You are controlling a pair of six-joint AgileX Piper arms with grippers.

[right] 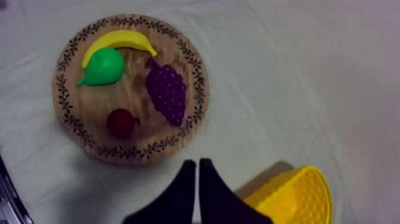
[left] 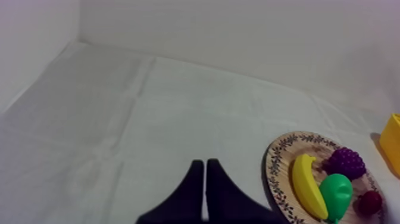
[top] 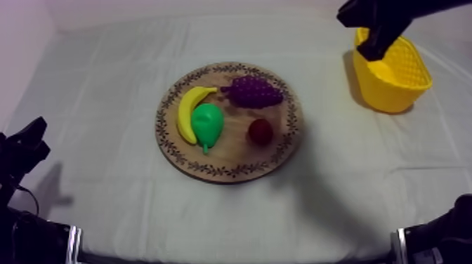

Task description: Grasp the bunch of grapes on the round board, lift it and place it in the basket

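1. Top view: the bunch of grapes point(top: 253, 91) is lying on the wooden board point(top: 235, 156), at its far edge; the yellow basket point(top: 390, 95) is standing well apart from the board, toward the right arm's side.
2. The banana point(top: 187, 112), pear point(top: 208, 123) and small red fruit point(top: 260, 131) are sharing the board; the banana is touching the pear.
3. The right gripper point(right: 196, 161) is hanging over the basket's rim; its fingers are pressing together into a narrow wedge, holding nothing.
4. The left gripper point(left: 205, 160) is sitting low, well apart from the board; its fingers are likewise lying together, gripping nothing.

Top slants down — all three views share the board point(top: 235, 156).
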